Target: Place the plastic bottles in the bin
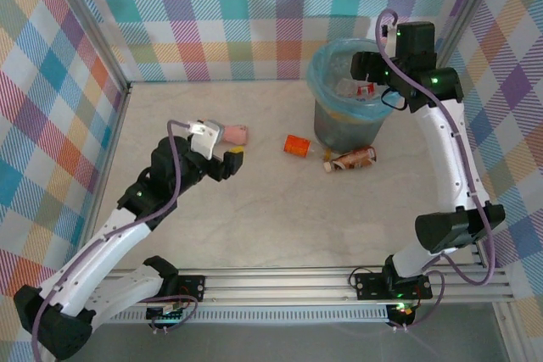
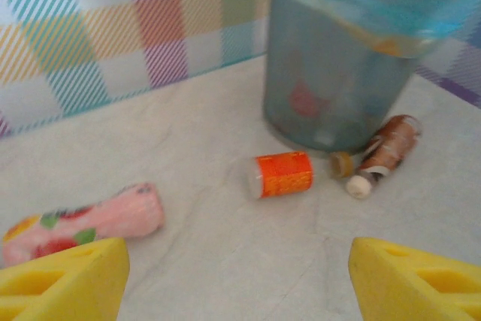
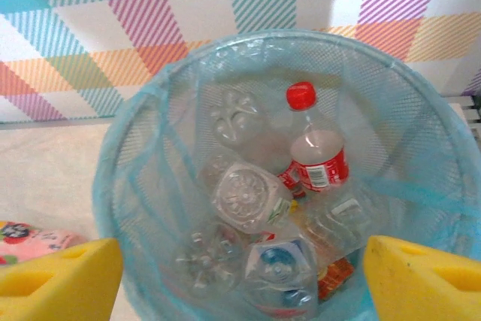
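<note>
Three plastic bottles lie on the table: a pink-labelled one [image 1: 235, 134] [image 2: 90, 219], a short orange one [image 1: 297, 145] [image 2: 282, 174], and a crushed brown one [image 1: 352, 158] [image 2: 387, 152] against the foot of the bin [image 1: 352, 95] [image 2: 338, 88]. My left gripper [image 1: 231, 158] [image 2: 237, 283] hovers open near the pink bottle, nothing between its yellow fingers. Above the bin's mouth my right gripper [image 1: 366, 74] [image 3: 240, 283] stands open and empty. Inside the bin [image 3: 150, 110] lie several bottles, among them a red-capped one [image 3: 316, 155].
The bin stands at the back right, close to the checked back wall [image 1: 254, 14]. A small cap [image 2: 342, 163] sits on the orange bottle's neck. Metal frame posts [image 1: 93, 40] border the table on both sides.
</note>
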Robot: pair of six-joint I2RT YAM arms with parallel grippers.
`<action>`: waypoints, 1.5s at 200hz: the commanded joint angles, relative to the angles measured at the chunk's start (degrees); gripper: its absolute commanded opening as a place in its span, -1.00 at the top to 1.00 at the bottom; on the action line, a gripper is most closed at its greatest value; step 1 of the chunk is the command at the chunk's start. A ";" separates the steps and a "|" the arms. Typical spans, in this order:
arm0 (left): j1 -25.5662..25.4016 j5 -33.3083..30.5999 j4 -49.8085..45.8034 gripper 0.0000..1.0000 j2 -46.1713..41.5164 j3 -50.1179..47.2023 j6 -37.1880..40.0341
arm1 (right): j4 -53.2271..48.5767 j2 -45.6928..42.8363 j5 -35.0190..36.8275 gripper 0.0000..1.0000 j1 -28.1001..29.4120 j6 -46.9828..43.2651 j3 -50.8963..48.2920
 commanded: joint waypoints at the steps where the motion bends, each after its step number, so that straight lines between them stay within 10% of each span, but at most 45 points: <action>1: 4.15 -2.81 -6.89 -0.53 4.50 5.78 -8.79 | 1.17 -4.82 -4.39 -0.62 0.65 1.72 -2.70; 30: 11.77 0.65 -17.55 -0.58 15.87 15.42 -9.96 | 5.20 -10.99 -8.01 -0.57 4.67 1.12 -10.19; 97: 23.49 7.88 -21.17 -0.74 35.16 25.70 31.85 | 13.31 -18.45 -15.59 -0.54 12.74 -0.28 -25.62; 156: 28.96 13.06 -19.47 -0.82 45.62 31.00 51.77 | 12.67 -15.41 -18.71 -0.52 17.07 -1.42 -26.06; 300: 29.15 9.16 -25.46 -0.86 68.99 43.24 69.41 | 5.24 3.83 -23.71 -0.49 20.96 -4.45 -9.32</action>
